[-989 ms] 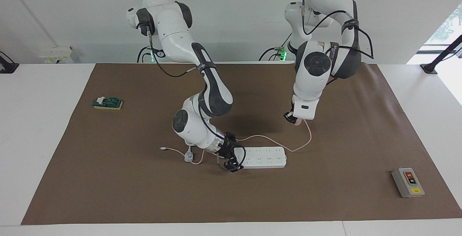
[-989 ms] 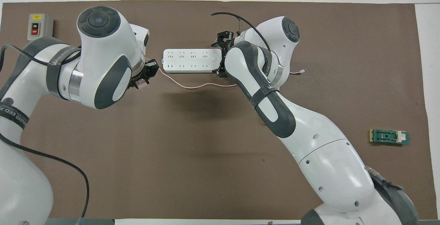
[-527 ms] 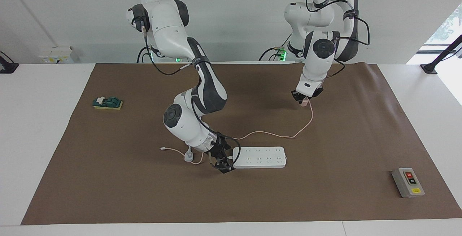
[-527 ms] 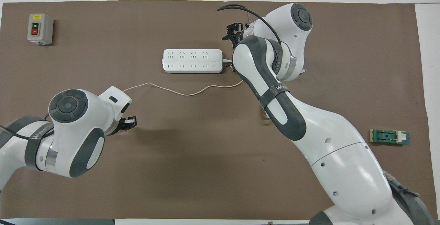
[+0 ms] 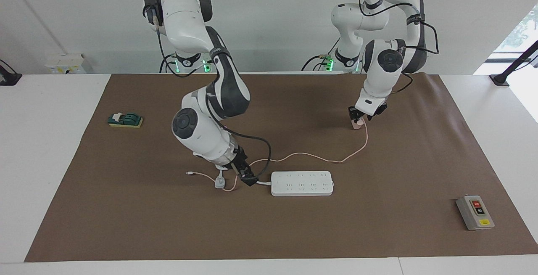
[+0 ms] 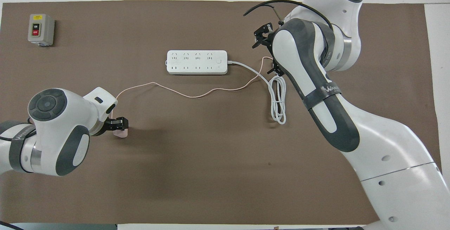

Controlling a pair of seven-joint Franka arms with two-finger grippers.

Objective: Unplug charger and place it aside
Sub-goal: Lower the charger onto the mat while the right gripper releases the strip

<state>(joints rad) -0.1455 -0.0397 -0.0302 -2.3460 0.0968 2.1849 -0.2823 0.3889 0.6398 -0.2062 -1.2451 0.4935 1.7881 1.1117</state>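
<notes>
Brown mat, charger (image 5: 356,125) unplugged, cable trailing toward power strip (image 5: 302,183), left gripper (image 5: 359,120) grip unclear, right gripper (image 5: 247,178) released.

Brown mat, white hardware, a few small spots of colour

The mat (image 5: 126,224) is plain dull brown on a white table (image 5: 42,161). The power strip (image 5: 302,183) and its coiled cord (image 6: 277,100) are white; the charger (image 5: 357,125) and its thin cable (image 5: 311,156) are pale pink. The arms are white with dark grey joints and black grippers. The switch box (image 5: 475,212) is grey with red and yellow patches. A small green block (image 5: 125,120) sits on a yellow base.
</notes>
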